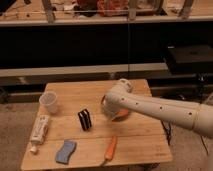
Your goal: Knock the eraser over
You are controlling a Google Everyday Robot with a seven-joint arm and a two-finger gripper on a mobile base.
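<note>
Standing eraser point(84, 120) on wooden table point(145, 136), gripper point(108, 111) near it, dark shelving point(100, 45) behind.

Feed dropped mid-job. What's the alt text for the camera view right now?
The black eraser stands upright on the wooden table, with the gripper close on its right in the picture, not touching. A cup, white tube, blue sponge and carrot lie around.

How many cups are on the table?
1: the cup at the table's far left. The arm, its gripper right of the eraser, may hide others.
</note>
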